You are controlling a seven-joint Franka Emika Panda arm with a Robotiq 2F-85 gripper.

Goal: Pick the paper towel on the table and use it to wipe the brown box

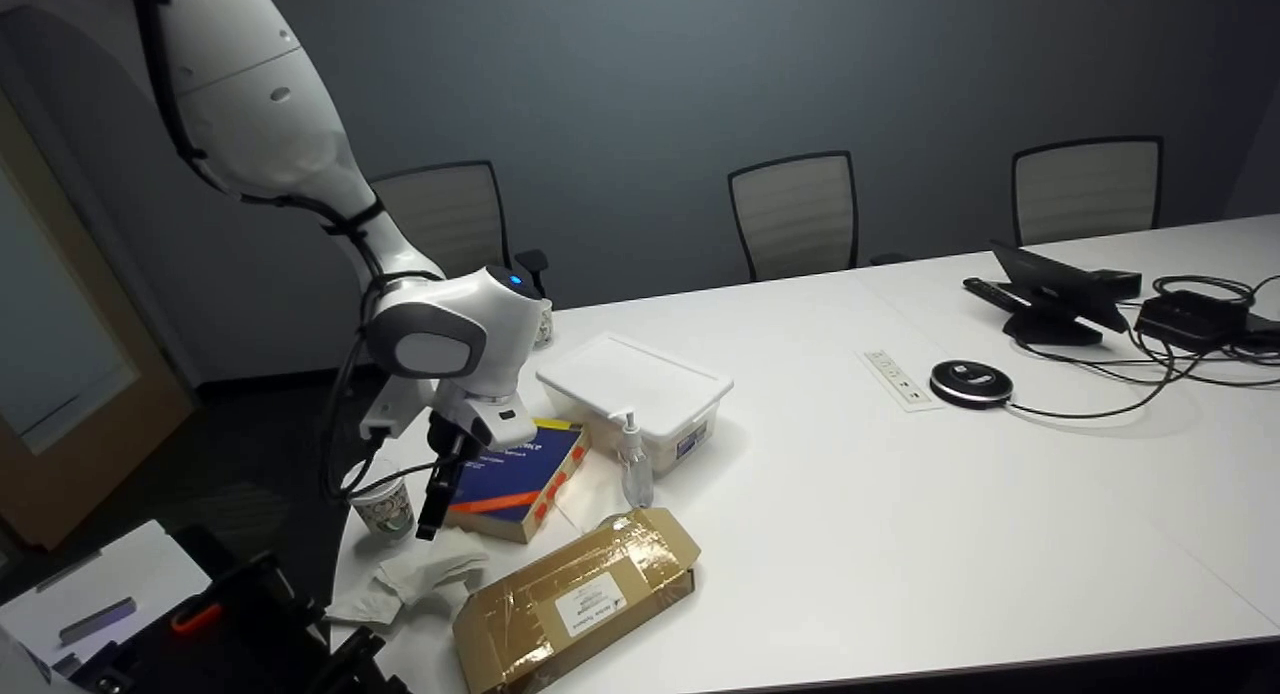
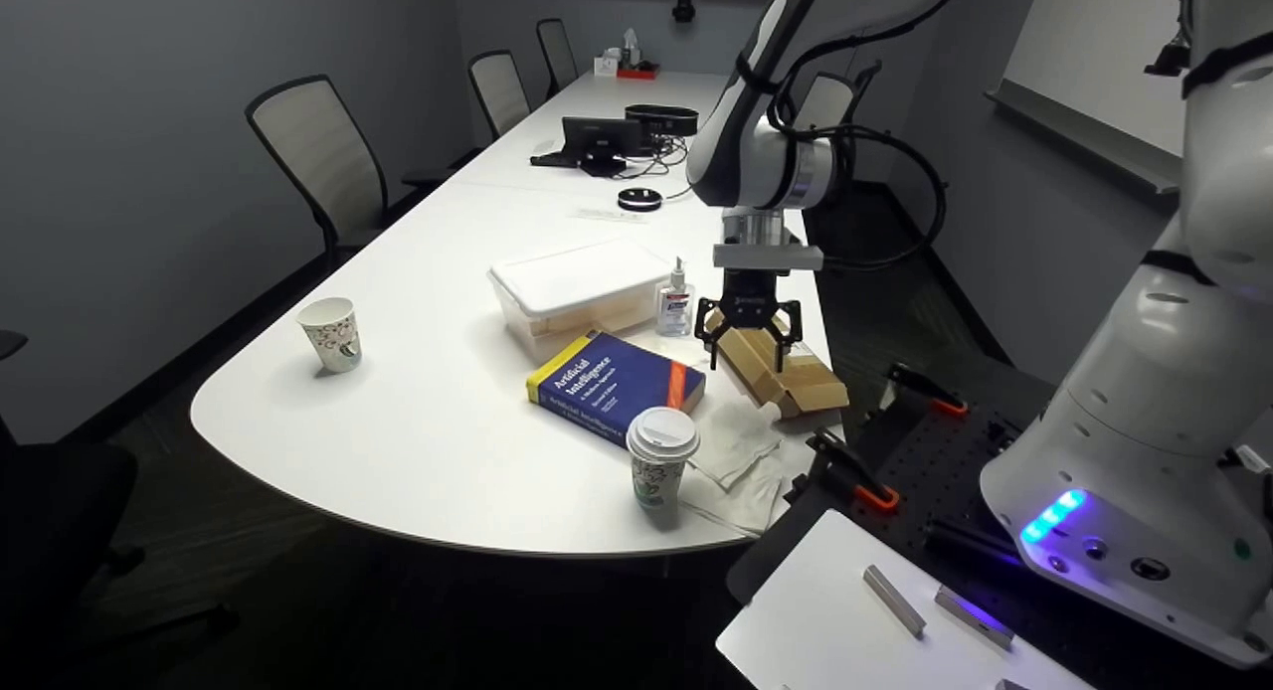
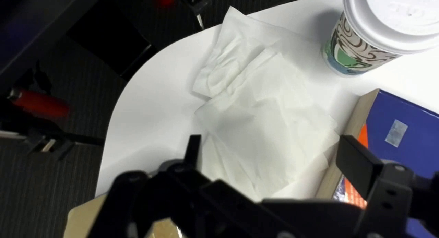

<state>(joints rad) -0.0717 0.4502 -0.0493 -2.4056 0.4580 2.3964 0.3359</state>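
Note:
The crumpled off-white paper towel (image 1: 432, 572) lies on the white table (image 1: 900, 534), near its curved edge. It also shows in an exterior view (image 2: 738, 441) and in the wrist view (image 3: 253, 90). The brown box (image 1: 530, 614) lies beside it with pale labels on top; it shows in an exterior view (image 2: 796, 382), and a corner shows in the wrist view (image 3: 82, 215). My gripper (image 3: 271, 138) is open and empty. It hangs above the table, over the towel area, in both exterior views (image 1: 428, 534) (image 2: 746, 364). In the wrist view its fingers frame the towel's lower part.
A thick blue book (image 2: 617, 382) lies close beside the towel, under the right finger in the wrist view (image 3: 411, 135). A lidded paper cup (image 2: 658, 466) stands near the towel. A lidded container (image 2: 582, 282), a pump bottle (image 2: 674, 310) and another cup (image 2: 333, 340) stand further off.

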